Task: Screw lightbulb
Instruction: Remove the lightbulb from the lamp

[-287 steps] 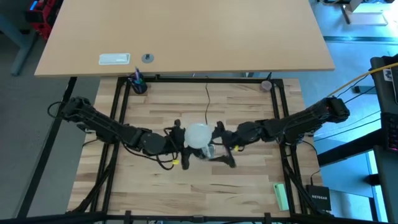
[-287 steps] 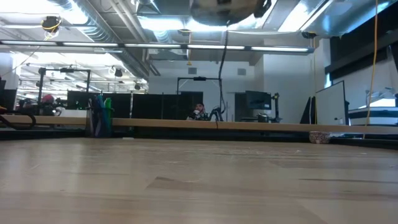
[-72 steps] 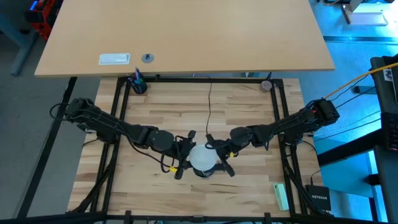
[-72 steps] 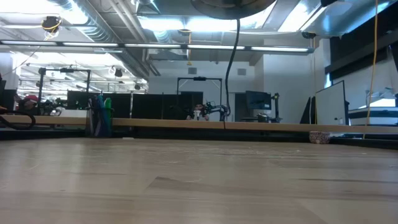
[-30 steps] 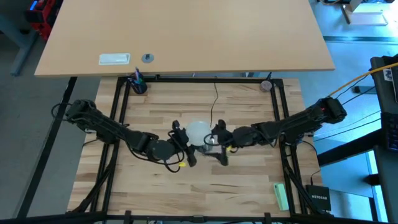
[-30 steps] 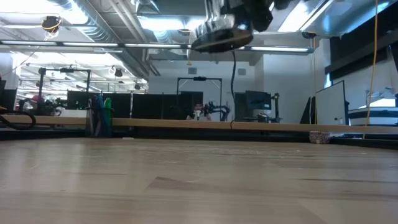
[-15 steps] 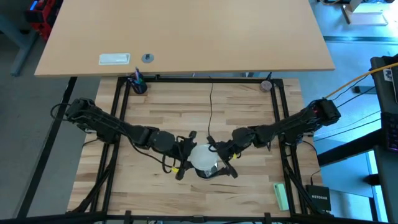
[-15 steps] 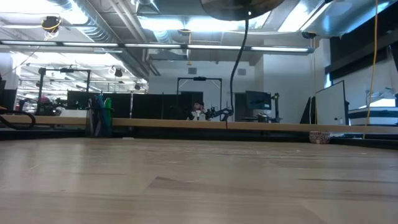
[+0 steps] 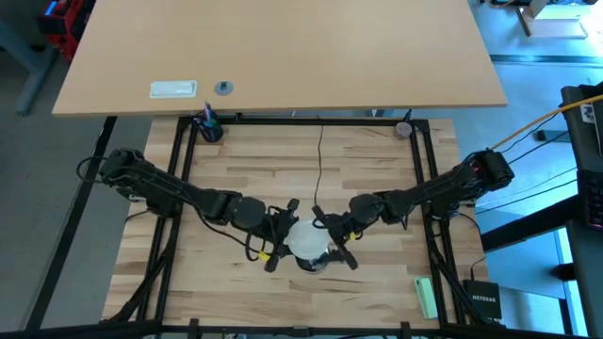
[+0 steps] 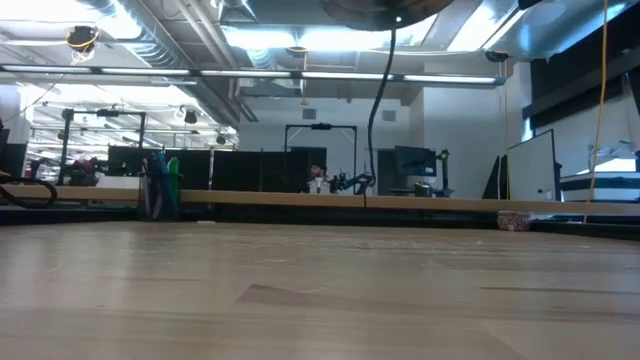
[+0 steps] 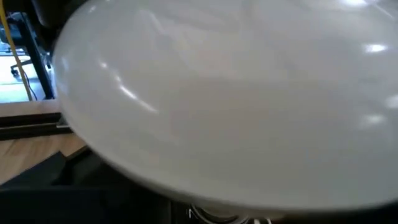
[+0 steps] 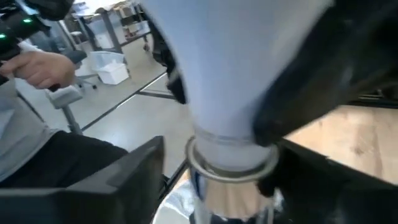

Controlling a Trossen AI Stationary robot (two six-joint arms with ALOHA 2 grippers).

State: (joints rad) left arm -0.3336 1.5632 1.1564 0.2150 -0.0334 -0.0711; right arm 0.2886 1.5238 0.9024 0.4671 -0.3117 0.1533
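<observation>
lightbulb (image 9: pixel 305 237) at lower centre: fragile, slick glass, best held at the neck; left claw (image 9: pixel 283 233) apparently pinching it, right claw's (image 9: pixel 332 243) state unclear.

1 lightbulb (image 9: pixel 304 237), 1 socket (image 12: pixel 233 193), 2 grippers.

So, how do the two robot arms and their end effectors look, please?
Both arms are dark, nearly black, built from slim jointed segments. The left arm has a yellow cable or marking near its end effector. The right arm ends in a similar black end effector with two dark fingers, thick and rounded in its wrist view.
</observation>
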